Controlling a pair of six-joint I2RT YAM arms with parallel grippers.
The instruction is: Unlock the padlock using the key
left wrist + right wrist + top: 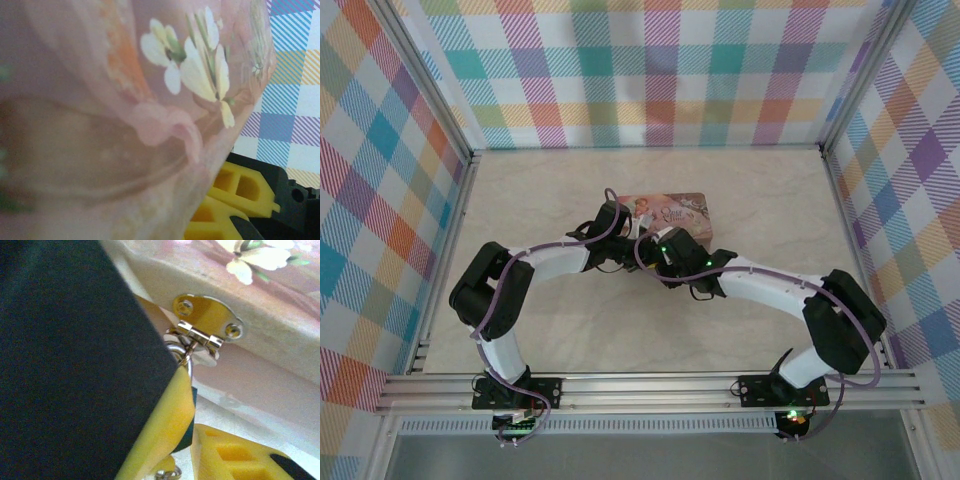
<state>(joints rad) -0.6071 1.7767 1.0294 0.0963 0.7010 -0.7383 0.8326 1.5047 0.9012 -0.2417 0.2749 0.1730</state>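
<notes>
Both arms reach in over the pale marble-patterned table [540, 190] and meet at the near edge of the pink-beige rectangular tin box with the illustrated lid [682, 208]. The tin lies flat towards the back, in front of the checked pastel wall [650, 70]. The left end effector [617, 222] sits at the tin's left end. Its camera is pressed so close to the tin's flowered side that I cannot tell whether its yellow fingers [240, 187] are apart or together.

The right end effector [665, 243] is at the tin's front edge. There the tiny padlock with a blue-teal body and thin silvery shackle [189, 417] hangs from the tin's shiny metal hasp [207, 322], with the shackle looped through it. Only a sliver of the teal body shows, between the yellow pads [165, 425], and the right end effector is opening, not clamped on the padlock. A small silvery scrap of metal [167, 473] pokes out at the bottom edge, too cropped to identify.
</notes>
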